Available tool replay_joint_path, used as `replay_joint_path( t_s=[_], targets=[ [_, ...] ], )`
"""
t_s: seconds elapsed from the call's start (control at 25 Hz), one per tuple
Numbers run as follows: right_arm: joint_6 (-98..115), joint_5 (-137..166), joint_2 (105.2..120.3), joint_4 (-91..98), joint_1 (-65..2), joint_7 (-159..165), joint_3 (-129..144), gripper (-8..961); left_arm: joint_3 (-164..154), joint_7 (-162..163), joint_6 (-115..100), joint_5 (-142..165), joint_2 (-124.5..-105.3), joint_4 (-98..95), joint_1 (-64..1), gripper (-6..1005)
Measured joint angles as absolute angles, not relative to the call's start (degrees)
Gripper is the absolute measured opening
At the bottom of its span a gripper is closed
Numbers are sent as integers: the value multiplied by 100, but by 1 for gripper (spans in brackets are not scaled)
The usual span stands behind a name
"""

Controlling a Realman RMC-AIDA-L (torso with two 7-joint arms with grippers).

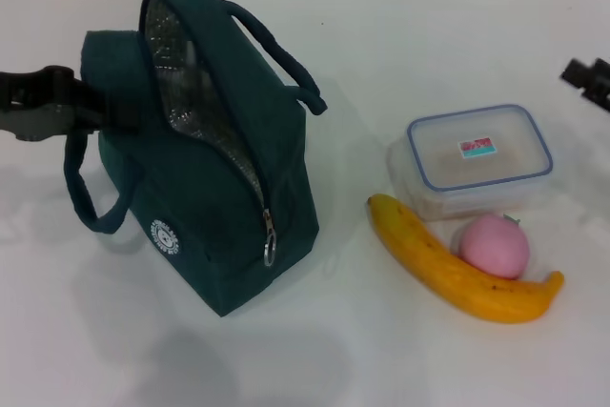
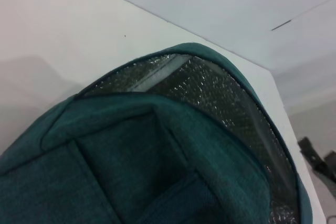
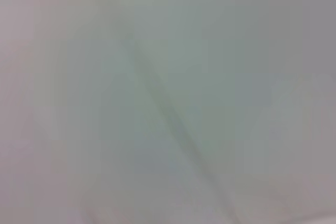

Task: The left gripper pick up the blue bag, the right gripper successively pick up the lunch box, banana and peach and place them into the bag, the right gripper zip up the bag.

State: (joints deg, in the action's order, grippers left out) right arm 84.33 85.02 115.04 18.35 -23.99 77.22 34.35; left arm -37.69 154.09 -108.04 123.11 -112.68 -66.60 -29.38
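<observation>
Fabric of the blue bag [image 1: 205,173] is dark teal weave w/ crinkly silver foil lining showing thru the unzipped top; two loop handles, round white logo, metal ring pull. It stands on the white table [image 1: 400,54], left side. Left gripper [image 1: 84,113] is at the bag's left end, touching it; can't tell its finger state. Right of the bag: lunch box [image 1: 479,159], clear plastic w/ blue rim; curved banana [image 1: 448,269] w/ round pink peach [image 1: 494,245] touching it. Right gripper [image 1: 591,78] at right edge, fingers not discernible.
</observation>
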Motion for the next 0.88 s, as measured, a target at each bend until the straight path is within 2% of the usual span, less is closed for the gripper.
replay_joint_path(
  t_s=[0.28,0.88],
  targets=[
    [7586,8562,11489,1560,-2405,8759,3369,875,-3835,15407,-10812,12263,-11269,-6646,-2961,53],
    [7221,8692,11510,1152,-2646,9457,4020,873,-3923,15462,-10845,12134,-11291,-6635,-3006,54]
  ],
)
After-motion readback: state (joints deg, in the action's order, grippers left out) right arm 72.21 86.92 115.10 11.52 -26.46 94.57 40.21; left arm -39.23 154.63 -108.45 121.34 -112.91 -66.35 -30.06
